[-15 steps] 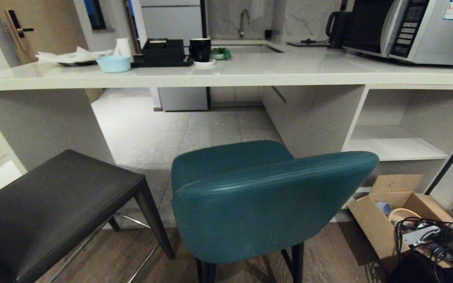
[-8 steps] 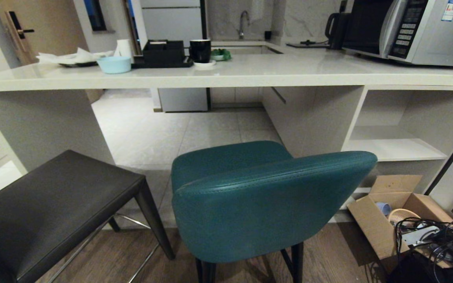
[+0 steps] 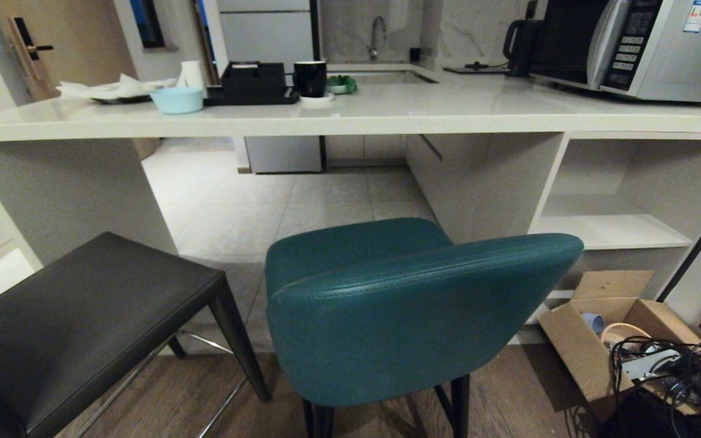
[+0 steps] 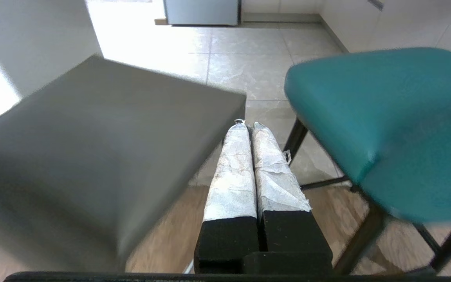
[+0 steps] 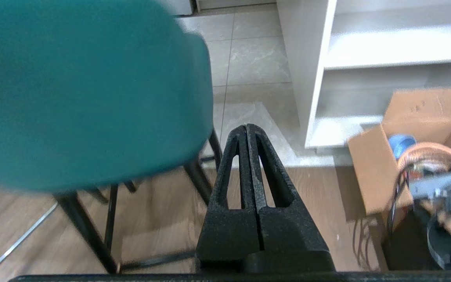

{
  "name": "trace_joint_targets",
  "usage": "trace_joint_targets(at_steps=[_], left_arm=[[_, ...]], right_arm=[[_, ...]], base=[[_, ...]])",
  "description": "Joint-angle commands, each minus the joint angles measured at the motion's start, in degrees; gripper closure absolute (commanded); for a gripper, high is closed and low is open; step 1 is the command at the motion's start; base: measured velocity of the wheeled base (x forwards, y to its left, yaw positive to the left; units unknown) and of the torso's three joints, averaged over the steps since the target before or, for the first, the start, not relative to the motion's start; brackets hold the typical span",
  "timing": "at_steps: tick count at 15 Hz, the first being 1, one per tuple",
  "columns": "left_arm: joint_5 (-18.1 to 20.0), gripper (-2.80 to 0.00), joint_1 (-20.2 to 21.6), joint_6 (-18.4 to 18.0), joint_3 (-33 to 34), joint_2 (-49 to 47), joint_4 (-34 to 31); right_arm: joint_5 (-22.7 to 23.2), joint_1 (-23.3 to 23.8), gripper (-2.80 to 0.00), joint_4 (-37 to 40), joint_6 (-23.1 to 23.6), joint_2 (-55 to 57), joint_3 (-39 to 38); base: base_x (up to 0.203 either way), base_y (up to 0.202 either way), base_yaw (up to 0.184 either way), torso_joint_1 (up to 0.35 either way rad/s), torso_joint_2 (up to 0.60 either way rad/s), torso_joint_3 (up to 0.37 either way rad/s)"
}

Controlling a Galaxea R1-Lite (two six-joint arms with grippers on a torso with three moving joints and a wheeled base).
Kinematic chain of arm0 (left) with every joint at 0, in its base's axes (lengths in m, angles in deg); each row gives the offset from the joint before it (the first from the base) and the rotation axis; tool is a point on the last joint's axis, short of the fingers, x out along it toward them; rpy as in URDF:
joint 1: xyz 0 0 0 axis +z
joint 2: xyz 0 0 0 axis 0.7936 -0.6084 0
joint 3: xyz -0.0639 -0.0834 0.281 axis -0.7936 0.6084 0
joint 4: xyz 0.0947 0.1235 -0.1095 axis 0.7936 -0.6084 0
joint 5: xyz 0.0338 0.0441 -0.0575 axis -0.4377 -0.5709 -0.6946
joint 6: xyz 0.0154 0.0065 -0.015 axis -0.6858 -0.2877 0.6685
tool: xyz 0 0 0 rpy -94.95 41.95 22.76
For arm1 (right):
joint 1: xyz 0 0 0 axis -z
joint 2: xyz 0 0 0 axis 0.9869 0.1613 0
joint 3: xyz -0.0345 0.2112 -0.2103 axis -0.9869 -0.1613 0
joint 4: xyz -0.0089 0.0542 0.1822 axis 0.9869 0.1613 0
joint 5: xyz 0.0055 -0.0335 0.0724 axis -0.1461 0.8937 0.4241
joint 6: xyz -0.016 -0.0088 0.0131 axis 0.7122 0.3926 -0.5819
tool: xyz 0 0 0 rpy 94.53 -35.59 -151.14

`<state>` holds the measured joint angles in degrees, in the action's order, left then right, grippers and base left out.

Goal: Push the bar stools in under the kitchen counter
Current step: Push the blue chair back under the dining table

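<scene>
The left pincer (image 4: 248,125), pressed closed and empty, hangs between the stools: grey stool (image 4: 92,149) to its left, teal stool (image 4: 386,117) to its right, backrest turned away from the bench (image 3: 350,118). The right pincer (image 5: 246,127), closed and empty, sits right of the teal stool.

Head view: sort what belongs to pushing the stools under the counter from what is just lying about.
Job:
teal stool
dark grey stool
kitchen counter
left gripper, shut
right gripper, shut

Lying about:
microwave
blue bowl
black mug
cardboard box
cables
</scene>
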<state>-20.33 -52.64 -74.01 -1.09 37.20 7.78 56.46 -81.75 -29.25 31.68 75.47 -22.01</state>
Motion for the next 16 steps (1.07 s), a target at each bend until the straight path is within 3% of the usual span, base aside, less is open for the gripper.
trace_joint_targets(at_steps=[1,3,6,7,9,11,16], left_arm=[[-0.3,0.00,-1.5,-0.3,-0.9,-17.9,10.7],[-4.8,0.00,-8.0,-0.5,-1.8,-29.0,20.5],[-21.7,0.00,-28.3,3.3,-4.0,-42.5,31.8],[-27.0,0.00,-33.4,4.3,-4.6,-46.7,35.1],[-33.1,0.00,-37.9,5.7,-5.5,-51.4,39.8],[-33.4,0.00,-39.5,6.8,-4.8,-52.8,40.4],[-33.3,0.00,-43.8,9.7,-4.5,-55.3,40.4]], right_arm=[[0.2,0.2,0.00,-7.7,0.3,20.1,3.4],[0.4,0.4,0.00,-14.6,0.6,33.7,6.0],[0.7,0.7,0.00,-29.9,0.9,53.4,9.0],[1.0,0.8,0.00,-35.5,1.0,58.3,9.8],[2.5,0.9,0.00,-44.1,1.1,65.0,11.3],[5.6,0.8,0.00,-47.7,1.2,69.3,12.1],[6.1,-0.1,0.00,-55.1,1.0,78.2,18.0]], base=[[0.000,0.000,0.000,0.000,0.00,0.000],[0.000,0.000,0.000,0.000,0.00,0.000],[0.000,0.000,0.000,0.000,0.00,0.000],[0.000,0.000,0.000,0.000,0.00,0.000],[0.000,0.000,0.000,0.000,0.00,0.000],[0.000,0.000,0.000,0.000,0.00,0.000],[0.000,0.000,0.000,0.000,0.00,0.000]])
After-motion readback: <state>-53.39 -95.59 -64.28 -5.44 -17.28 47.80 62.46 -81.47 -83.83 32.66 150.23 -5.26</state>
